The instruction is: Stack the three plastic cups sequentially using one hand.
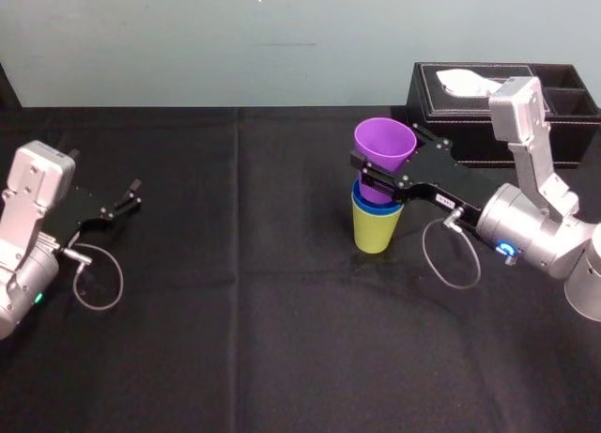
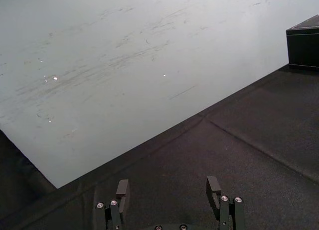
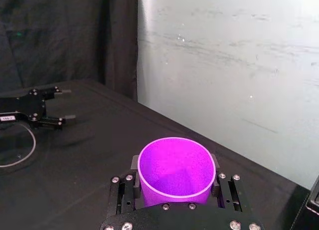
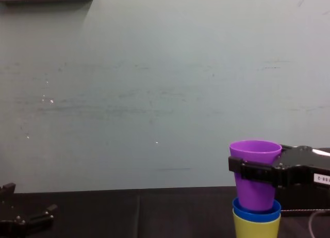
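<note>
**Figure. Cup stacking, last cup in hand.** The table (image 1: 235,348), draped in black cloth, carries a black rectangular tissue box (image 1: 451,109) at its far right and the cup stack near its middle, well in front of the box.

The silver right arm (image 1: 531,231) reaches in from the right edge. Its forearm slopes down toward the table's middle and its wrist is held roughly level, so the right claw (image 1: 371,179) meets the stack from the side. In the chest view this black, blocky claw (image 4: 258,172) bears a small white label (image 4: 320,178).

The right claw is pinching the purple tapered plastic cup (image 1: 385,144) across its wall, just below the rim. The right wrist view shows one jaw on either side of the upright, open-mouthed cup (image 3: 174,165).

The left claw (image 1: 131,195) rests idle near the table's left edge, jaws spread and holding nothing.

Progress: the blue plastic cup (image 4: 256,211) sits nested in the yellow-green plastic cup (image 1: 376,231), which stands on the table. The purple cup's base is inside the blue cup, but most of its wall rises above the blue rim. The task appears nearly done; what seems left is seating the purple cup fully and releasing it.
</note>
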Controlling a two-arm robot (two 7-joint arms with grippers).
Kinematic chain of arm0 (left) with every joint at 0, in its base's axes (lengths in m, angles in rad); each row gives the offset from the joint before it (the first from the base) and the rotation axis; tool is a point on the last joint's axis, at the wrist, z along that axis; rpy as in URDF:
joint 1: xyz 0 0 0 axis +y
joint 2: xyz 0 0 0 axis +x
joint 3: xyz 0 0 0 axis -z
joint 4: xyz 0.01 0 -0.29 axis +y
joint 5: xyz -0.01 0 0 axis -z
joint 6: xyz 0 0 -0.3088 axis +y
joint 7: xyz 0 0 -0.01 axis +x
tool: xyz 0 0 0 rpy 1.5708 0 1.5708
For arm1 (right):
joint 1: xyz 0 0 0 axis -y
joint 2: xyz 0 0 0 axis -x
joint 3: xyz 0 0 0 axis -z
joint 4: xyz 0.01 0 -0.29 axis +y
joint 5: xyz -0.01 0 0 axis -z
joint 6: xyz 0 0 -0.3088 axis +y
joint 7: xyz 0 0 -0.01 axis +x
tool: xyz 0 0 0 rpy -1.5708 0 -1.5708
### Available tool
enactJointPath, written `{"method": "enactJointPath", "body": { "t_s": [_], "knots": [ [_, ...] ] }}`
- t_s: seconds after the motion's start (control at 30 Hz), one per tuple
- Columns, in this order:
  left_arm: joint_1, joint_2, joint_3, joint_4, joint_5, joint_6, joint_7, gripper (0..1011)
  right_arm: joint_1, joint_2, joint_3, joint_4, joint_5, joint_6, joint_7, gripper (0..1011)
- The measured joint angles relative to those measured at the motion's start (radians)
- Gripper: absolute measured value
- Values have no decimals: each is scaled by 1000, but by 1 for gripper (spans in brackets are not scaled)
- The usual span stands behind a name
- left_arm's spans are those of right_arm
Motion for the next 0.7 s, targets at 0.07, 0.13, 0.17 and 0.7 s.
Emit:
{"method": "enactJointPath", "body": {
  "t_s": [0.07,0.13,0.17,0.7],
  "knots": [
    [0,0,0,0,0,0,0,1011,1,-4,-1,13,-4,-7,0,751],
    [0,0,0,0,0,0,0,1011,2,-6,-1,20,-5,-11,1,750],
    [0,0,0,0,0,0,0,1011,4,-10,-1,29,-6,-16,3,751],
    [0,0,0,0,0,0,0,1011,25,-35,-10,100,-15,-37,24,750]
  ]
}}
